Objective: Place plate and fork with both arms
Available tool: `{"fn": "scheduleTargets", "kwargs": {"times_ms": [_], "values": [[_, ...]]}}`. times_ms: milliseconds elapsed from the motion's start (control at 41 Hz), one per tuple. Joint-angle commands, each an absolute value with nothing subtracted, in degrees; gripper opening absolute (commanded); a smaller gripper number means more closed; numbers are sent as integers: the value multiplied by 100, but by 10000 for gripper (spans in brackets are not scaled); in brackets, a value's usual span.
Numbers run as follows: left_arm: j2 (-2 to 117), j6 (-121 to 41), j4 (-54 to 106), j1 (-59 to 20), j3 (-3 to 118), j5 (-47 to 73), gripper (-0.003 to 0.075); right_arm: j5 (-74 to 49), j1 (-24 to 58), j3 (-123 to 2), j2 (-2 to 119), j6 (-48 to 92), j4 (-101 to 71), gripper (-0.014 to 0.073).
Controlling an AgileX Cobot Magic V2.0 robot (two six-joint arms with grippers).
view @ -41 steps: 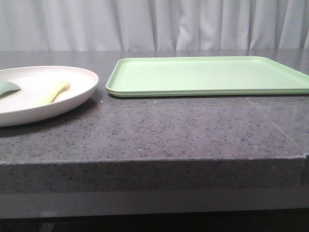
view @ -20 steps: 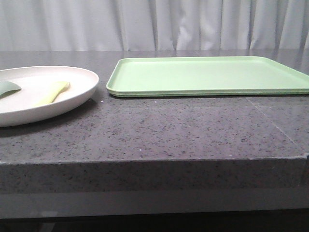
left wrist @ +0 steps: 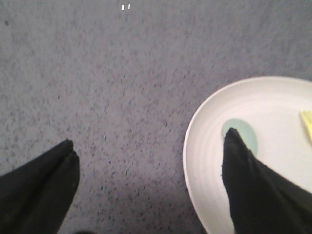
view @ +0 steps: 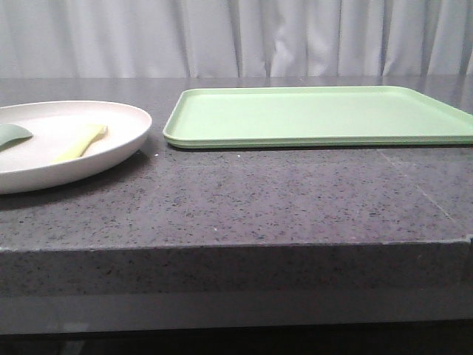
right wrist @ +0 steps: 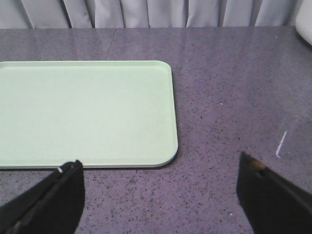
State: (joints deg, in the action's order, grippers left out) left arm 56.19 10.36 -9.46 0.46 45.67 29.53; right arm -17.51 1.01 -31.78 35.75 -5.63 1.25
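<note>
Cream-white plate (left wrist: 273, 126) under the spread left gripper (left wrist: 148, 148), nothing yet grasped.
Judged an approach step: one finger (left wrist: 253, 190) hangs over the plate's near rim, the other over bare stone counter (left wrist: 122, 73); next it must close on that rim. The fork (left wrist: 307, 124) lies just beyond, past a grey-green utensil (left wrist: 241, 131). The right gripper (right wrist: 158, 178), also wide apart and empty, hovers beside the green tray (right wrist: 83, 112).

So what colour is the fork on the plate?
Pale yellow; the fork shows best in the front view, lying on the cream-white plate.

Cream-white round plate (view: 111, 144) flat on the countertop, pale-yellow fork (view: 80, 143) lying inside it
</note>
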Motion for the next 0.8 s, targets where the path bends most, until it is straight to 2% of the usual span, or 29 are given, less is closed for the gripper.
{"fn": "scheduleTargets", "kwargs": {"times_ms": [0,293,780], "values": [[6158,1064,-811,61,5257,3458,586,-1266,96,-3388,3591,-569,197,654],[7653,876,-124,61,6251,4571,586,-1266,96,-3388,3591,-569,197,654],[8462,875,-38,61,6381,4554,571,-1266,96,-3388,3591,-569,197,654]]}}
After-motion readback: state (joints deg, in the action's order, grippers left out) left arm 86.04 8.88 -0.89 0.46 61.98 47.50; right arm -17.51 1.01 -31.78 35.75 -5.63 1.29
